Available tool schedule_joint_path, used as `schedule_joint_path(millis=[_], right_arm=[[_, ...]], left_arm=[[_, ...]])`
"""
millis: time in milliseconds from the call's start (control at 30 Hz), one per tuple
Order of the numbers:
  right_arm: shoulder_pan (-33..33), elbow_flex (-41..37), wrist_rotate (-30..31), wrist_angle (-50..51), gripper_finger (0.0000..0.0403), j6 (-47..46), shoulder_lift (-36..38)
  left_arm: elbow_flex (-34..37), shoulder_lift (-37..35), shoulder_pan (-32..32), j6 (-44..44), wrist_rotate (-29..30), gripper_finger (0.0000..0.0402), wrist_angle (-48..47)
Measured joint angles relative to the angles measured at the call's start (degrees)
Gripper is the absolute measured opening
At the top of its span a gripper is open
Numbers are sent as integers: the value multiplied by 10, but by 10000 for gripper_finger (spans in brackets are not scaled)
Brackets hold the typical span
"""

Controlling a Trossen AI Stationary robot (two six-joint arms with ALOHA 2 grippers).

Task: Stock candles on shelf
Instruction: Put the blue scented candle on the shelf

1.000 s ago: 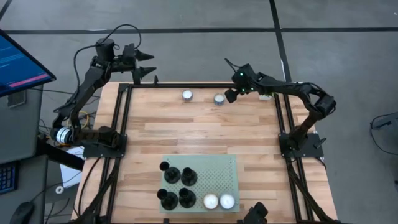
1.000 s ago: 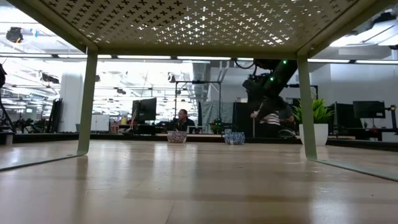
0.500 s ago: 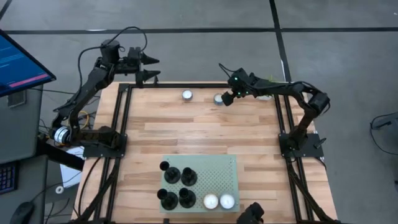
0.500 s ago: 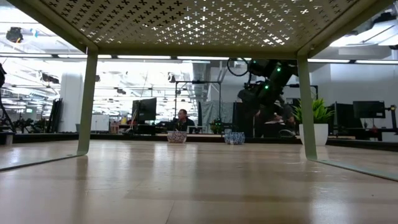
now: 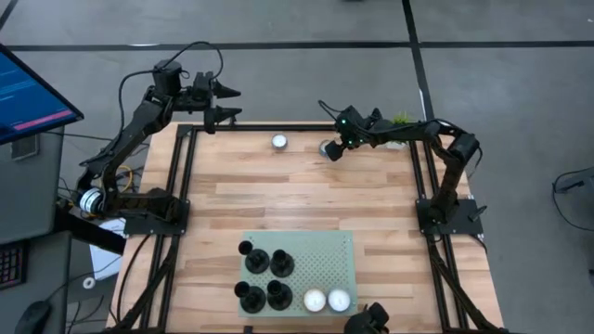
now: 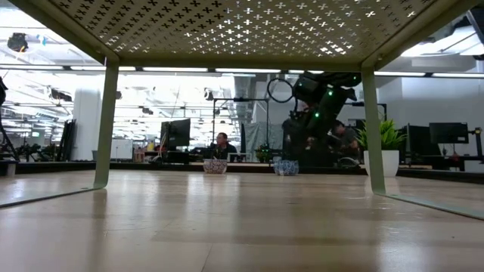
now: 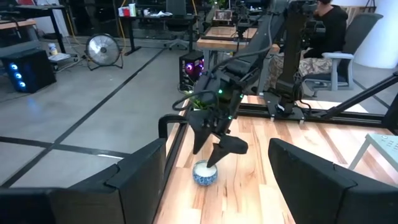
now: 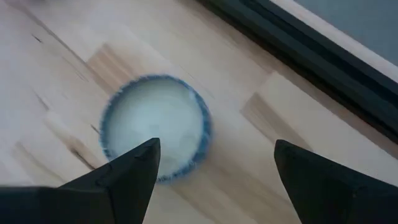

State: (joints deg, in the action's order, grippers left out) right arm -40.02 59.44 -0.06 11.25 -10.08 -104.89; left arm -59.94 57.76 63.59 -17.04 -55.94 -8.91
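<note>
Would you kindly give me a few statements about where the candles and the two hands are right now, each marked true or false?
1. Two candles sit on the shelf. True.
2. The right hand is shut on a candle. False: it is open, hovering over a candle on the table.
3. The left hand is open, beyond the table's far edge. True.
4. The other loose candle lies on the shelf. False: it rests on the wooden table.
5. Black pieces stand on the shelf. True.
</note>
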Motion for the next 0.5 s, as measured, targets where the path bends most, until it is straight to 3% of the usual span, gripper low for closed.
schedule_joint_path(millis=[133, 233, 500], right_arm=[[-2, 0, 0, 6, 287, -10, -3], [-1, 0, 0, 13, 250, -17, -3], [6, 1, -21, 22, 65, -26, -2]], left_arm=[[0, 0, 0, 0, 0, 285, 0], [0, 0, 0, 0, 0, 285, 0], [0, 0, 0, 15, 0, 285, 0]])
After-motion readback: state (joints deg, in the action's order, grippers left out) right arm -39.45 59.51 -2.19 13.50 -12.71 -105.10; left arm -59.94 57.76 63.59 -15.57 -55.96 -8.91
